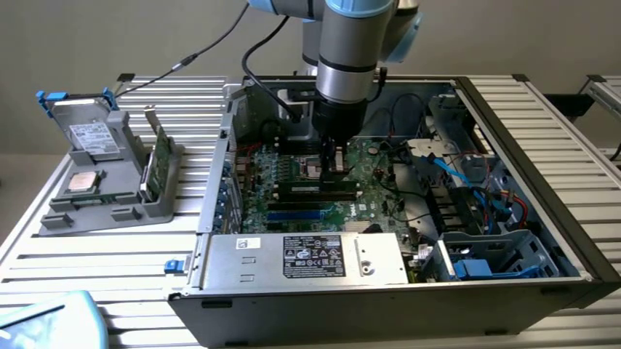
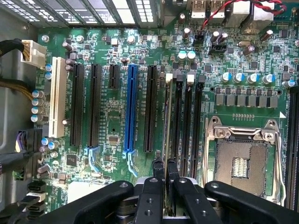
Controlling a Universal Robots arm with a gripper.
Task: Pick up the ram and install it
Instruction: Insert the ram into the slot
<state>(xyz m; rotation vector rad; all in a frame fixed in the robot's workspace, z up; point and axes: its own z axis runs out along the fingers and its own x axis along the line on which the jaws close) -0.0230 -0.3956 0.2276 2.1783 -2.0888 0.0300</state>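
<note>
Nearest the wrist camera, the gripper [image 2: 164, 169] is pinching the ram [image 2: 167, 116] between fingers [image 2: 150, 196] drawn almost together. The stick is hanging edge-down over the memory slots [image 2: 187, 121] beside the empty processor socket [image 2: 238, 161]; contact with a slot cannot be told. Judged step: with pick-up done, installation is in hand, calling for the stick's edge lined up along one slot and a straight downward press. Counts: one arm [image 1: 350, 43], one gripper, one ram, more than four memory slots, one blue expansion slot [image 2: 132, 107]. At the exterior view's left, one grey holder [image 1: 126, 211] is carrying one green card [image 1: 165, 160].
</note>
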